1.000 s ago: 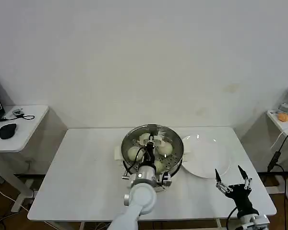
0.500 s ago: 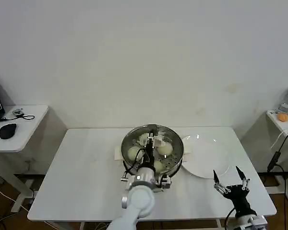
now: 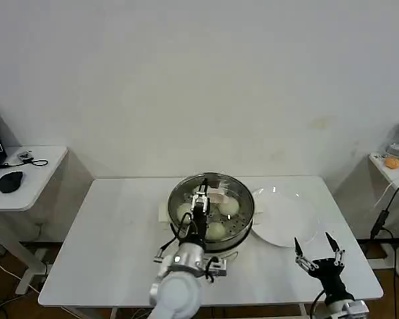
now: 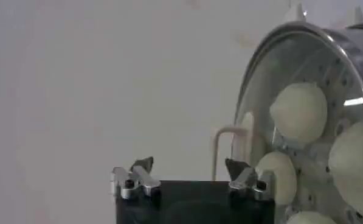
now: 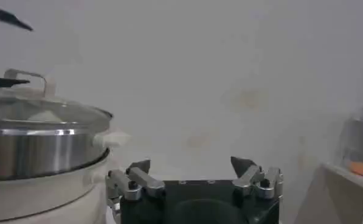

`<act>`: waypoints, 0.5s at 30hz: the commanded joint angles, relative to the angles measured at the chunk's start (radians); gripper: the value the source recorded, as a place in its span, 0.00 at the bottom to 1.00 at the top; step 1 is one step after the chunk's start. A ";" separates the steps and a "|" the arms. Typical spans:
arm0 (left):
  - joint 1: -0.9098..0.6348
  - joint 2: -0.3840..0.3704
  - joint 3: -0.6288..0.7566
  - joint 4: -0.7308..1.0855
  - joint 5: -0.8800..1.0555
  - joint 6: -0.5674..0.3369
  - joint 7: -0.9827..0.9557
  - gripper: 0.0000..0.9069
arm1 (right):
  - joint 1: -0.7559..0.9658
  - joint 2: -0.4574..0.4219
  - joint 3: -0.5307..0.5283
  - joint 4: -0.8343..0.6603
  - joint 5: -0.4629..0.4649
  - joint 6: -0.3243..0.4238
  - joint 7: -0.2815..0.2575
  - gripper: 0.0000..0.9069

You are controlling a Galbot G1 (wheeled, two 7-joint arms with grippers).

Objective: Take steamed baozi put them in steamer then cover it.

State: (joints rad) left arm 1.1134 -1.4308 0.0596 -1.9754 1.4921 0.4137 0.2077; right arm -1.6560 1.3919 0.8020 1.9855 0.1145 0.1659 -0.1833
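We see the steamer (image 3: 211, 207) at the middle of the table (image 3: 113, 239), with the cover (image 5: 44, 115) seated on its rim, as the right wrist view shows from the side. Through the glass the steamed baozi (image 3: 215, 230) sit on the perforated tray, one of them large and round in the left wrist view (image 4: 298, 112). Our left claw (image 3: 199, 199) hangs just above the cover's pale handle (image 4: 227, 149), its fingers spread apart and pinching nothing. Our right claw (image 3: 317, 251) waits over the near right of the table, fingers also spread, just near of the white plate (image 3: 286, 218).

We judge the cover to be stiff, fairly heavy for its size, slippery across the glass and breakable if dropped, so the arched handle at its centre is the only sound place to take hold. The buns look soft and easily dented. They call for a light pinch across the sides.
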 commanded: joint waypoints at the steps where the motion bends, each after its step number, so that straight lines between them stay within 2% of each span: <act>1: 0.156 0.129 -0.171 -0.196 -0.463 -0.070 -0.166 1.00 | -0.022 -0.015 -0.013 0.010 0.021 -0.021 0.017 1.00; 2: 0.164 0.132 -0.190 -0.193 -0.537 -0.076 -0.205 1.00 | -0.026 -0.018 -0.015 0.012 0.025 -0.023 0.019 1.00; 4: 0.214 0.140 -0.260 -0.191 -0.914 -0.141 -0.318 1.00 | -0.045 -0.031 -0.018 0.022 0.041 -0.030 0.025 1.00; 7: 0.264 0.129 -0.384 -0.151 -1.377 -0.336 -0.432 1.00 | -0.062 -0.043 -0.015 0.030 0.051 -0.026 0.027 1.00; 9: 0.297 0.131 -0.450 -0.106 -1.563 -0.438 -0.460 1.00 | -0.070 -0.045 -0.015 0.031 0.049 -0.024 0.027 1.00; 11: 0.333 0.124 -0.537 -0.076 -1.674 -0.552 -0.466 1.00 | -0.078 -0.043 -0.019 0.034 0.043 -0.021 0.026 1.00; 15: 0.408 0.130 -0.638 -0.064 -1.759 -0.565 -0.462 1.00 | -0.094 -0.040 -0.032 0.038 0.033 -0.016 0.025 1.00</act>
State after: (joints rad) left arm 1.3255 -1.3329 -0.2357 -2.0728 0.7276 0.1612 -0.0761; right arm -1.7147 1.3616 0.7826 2.0162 0.1433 0.1500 -0.1628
